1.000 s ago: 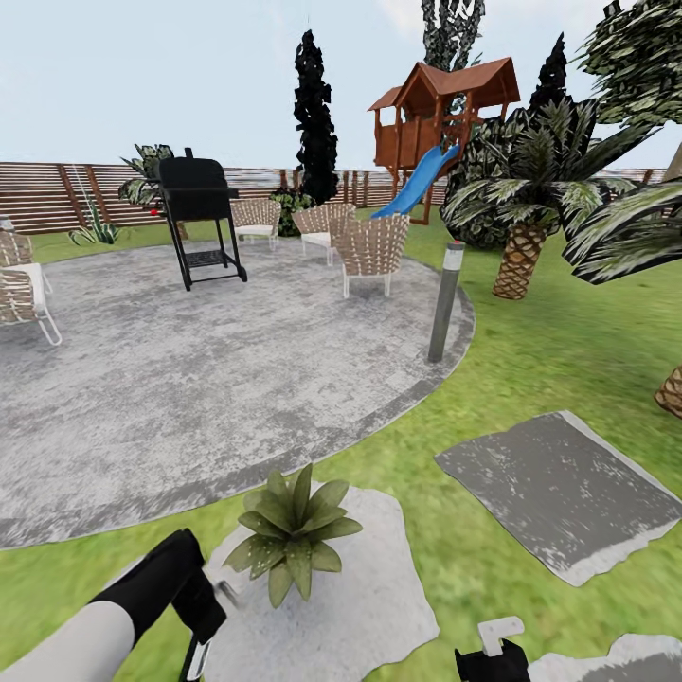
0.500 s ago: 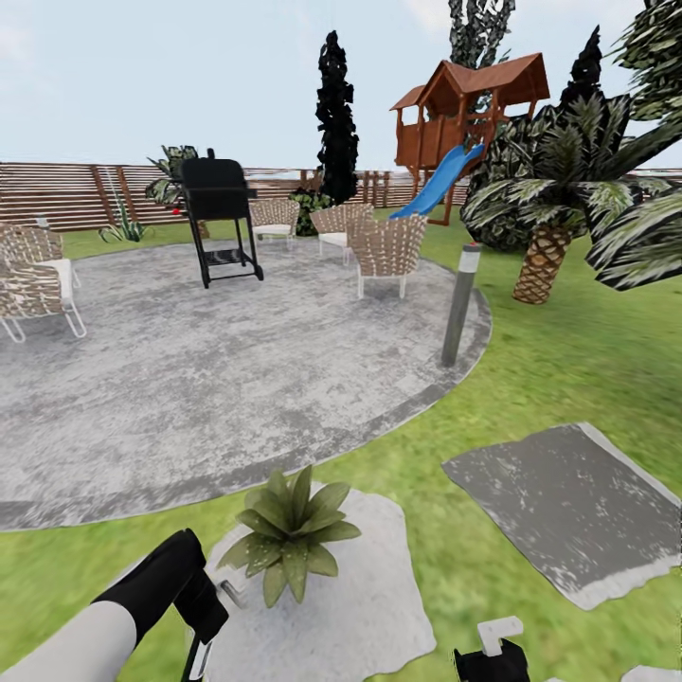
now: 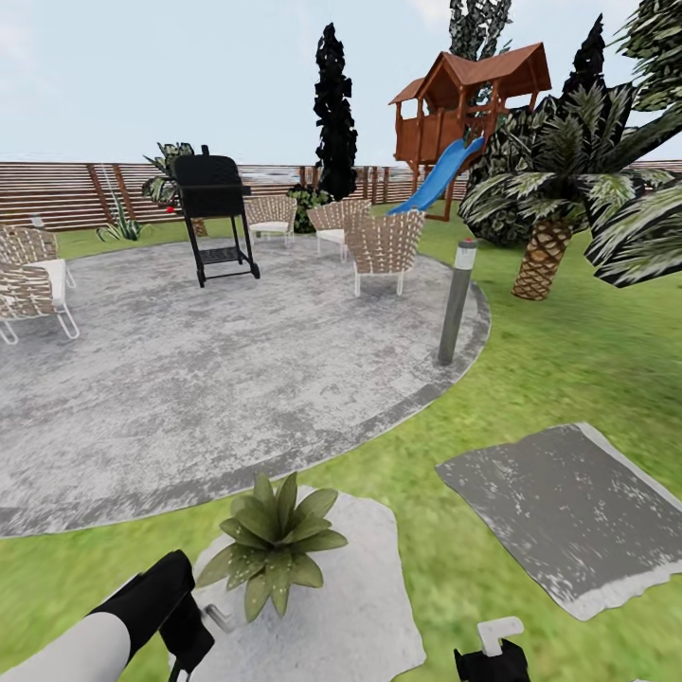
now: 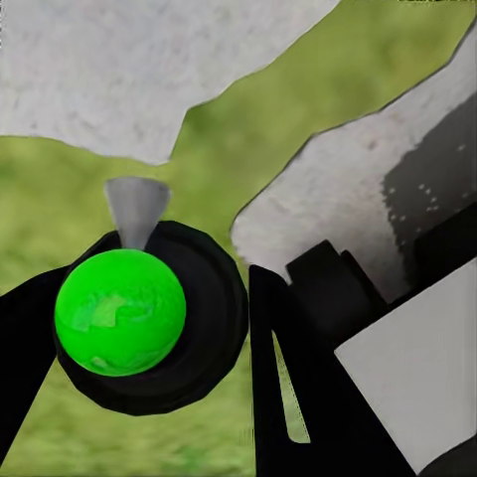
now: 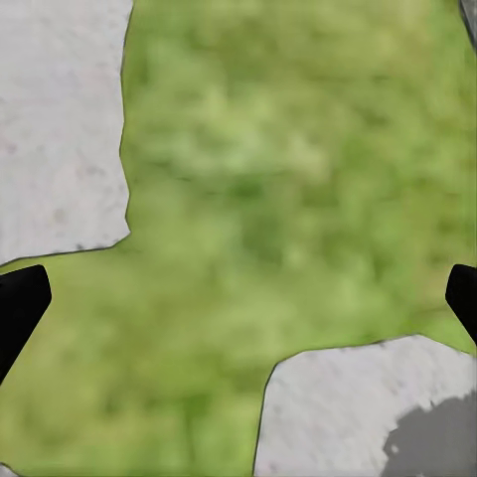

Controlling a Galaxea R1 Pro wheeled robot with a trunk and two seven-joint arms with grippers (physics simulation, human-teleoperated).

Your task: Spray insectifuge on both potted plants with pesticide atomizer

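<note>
From the head, one potted plant [image 3: 270, 549] stood on a pale stepping stone [image 3: 350, 606] at about 6 o'clock of the picture, on the lawn. The left gripper [image 3: 189, 637] hung at 7 o'clock, just beside the plant. A small pale part showing at its tip, probably the head of the spray bottle [image 3: 221, 617], lay towards the plant, which sat at about 1 o'clock from that gripper. The right gripper [image 3: 491, 663] was at 5 o'clock, well apart from the plant, so the left arm was the nearer one.

At the left wrist, the left gripper [image 4: 164, 393] had dark fingers [image 4: 298, 358] flanking a round black body with a green ball on it, seemingly the spray bottle [image 4: 204, 328] seen end-on and clenched between them. A grey cone pointed out from it at 12 o'clock, over grass.

At the right wrist, the right gripper [image 5: 238, 298] held nothing; its fingertips [image 5: 18, 308] stood wide apart at 9 and 3 o'clock over grass and stones.
</note>
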